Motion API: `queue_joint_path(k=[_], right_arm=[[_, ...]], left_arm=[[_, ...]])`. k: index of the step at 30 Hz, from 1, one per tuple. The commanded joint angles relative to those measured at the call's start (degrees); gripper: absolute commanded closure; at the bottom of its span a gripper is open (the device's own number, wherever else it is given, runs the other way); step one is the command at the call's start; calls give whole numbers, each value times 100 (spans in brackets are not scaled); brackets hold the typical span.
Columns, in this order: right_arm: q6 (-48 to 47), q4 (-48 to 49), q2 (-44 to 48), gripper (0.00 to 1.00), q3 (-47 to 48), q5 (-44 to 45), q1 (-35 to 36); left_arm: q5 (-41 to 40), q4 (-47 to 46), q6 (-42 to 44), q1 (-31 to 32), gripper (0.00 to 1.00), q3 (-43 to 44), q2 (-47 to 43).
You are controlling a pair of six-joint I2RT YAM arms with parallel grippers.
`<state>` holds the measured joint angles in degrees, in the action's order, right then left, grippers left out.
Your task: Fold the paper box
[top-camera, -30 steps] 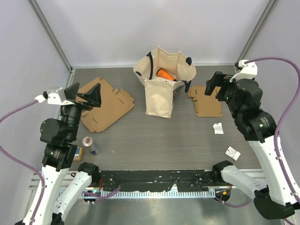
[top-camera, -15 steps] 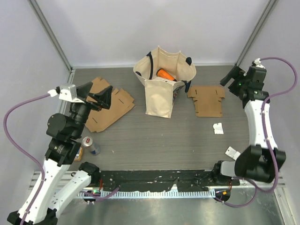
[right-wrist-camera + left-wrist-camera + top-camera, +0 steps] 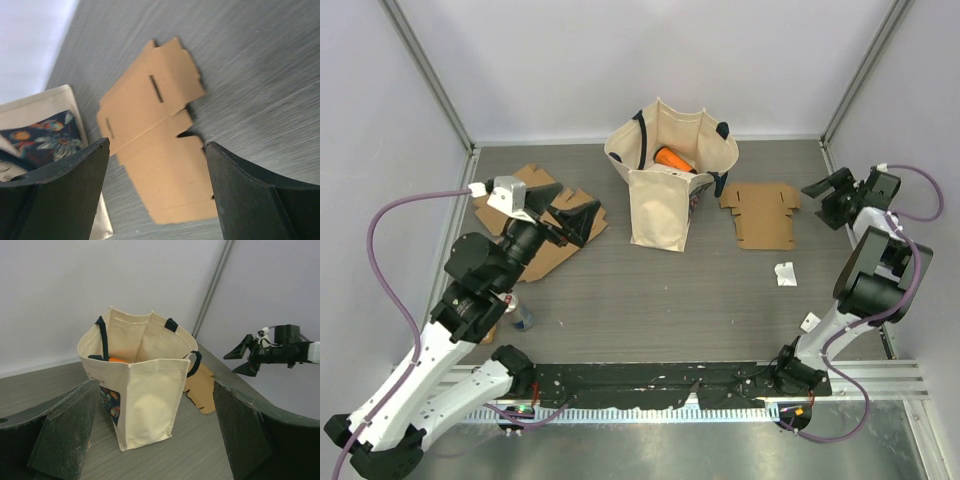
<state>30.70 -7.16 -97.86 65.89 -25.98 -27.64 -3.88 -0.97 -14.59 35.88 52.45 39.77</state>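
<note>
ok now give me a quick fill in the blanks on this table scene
The bag holds something ___ in colour.
The left gripper and right gripper are both ___.
The can stands beside the ___ arm.
The cardboard near the right gripper lies ___, not folded.
Missing: orange, open, left, flat.

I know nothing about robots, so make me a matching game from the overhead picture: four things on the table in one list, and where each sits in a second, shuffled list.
Things:
1. bag
2. can
3. small cardboard
4. orange thing

Places:
A. inside the bag
B. front left
C. lying flat, right of the bag
D. standing open, middle back

Pairs: 1-D, 2-B, 3-C, 4-A
</note>
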Motion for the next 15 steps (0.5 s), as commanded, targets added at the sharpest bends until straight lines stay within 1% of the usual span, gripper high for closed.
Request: queue_joint_path(k=[1,2,4,5,9,12,15], right_arm=[[724,1241,-452,19,-347,-373,-66],[831,1661,-488,19,-462,-338,-66],[1042,1936,-532,20,-751,-67,-66],[1313,2416,-628,20,-849,-65,-66],[2114,3447,-1058,26,-1121,-145,-40],[2291,3695,-1217,29,-1245,233,4],[2475,3967,-1515,31,-1228,304,118]], left_arm=[[1,-140,96,296,0,108,57],[-16,-131,114,323,0,117,83],[-25,-122,114,367,0,108,110],[-25,-122,114,385,0,108,119],[-8,-122,114,402,0,108,136],[-34,-114,132,402,0,108,180],[-60,-105,149,402,0,108,233]])
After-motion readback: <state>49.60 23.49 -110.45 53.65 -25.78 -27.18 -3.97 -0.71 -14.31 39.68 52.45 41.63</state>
